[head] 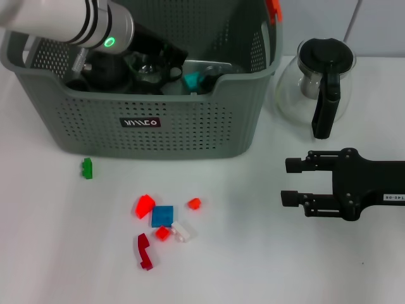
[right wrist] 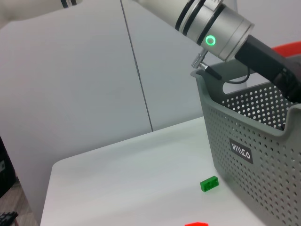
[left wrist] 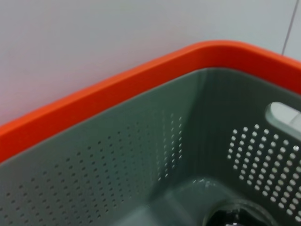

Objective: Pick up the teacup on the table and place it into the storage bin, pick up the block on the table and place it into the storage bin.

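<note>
The grey storage bin stands at the back of the table, and my left arm reaches down into it. My left gripper sits low inside it, among dark shapes. A clear glass piece, apparently the teacup, lies in the bin under the gripper, and it shows as a dark round rim on the bin floor. A teal block rests inside the bin too. Loose blocks lie in front of the bin: green, red, blue. My right gripper hovers open and empty at the right.
A glass teapot with a black handle stands to the right of the bin, behind my right gripper. More small pieces lie by the blue block: orange-red, white, dark red. The green block sits close to the bin wall.
</note>
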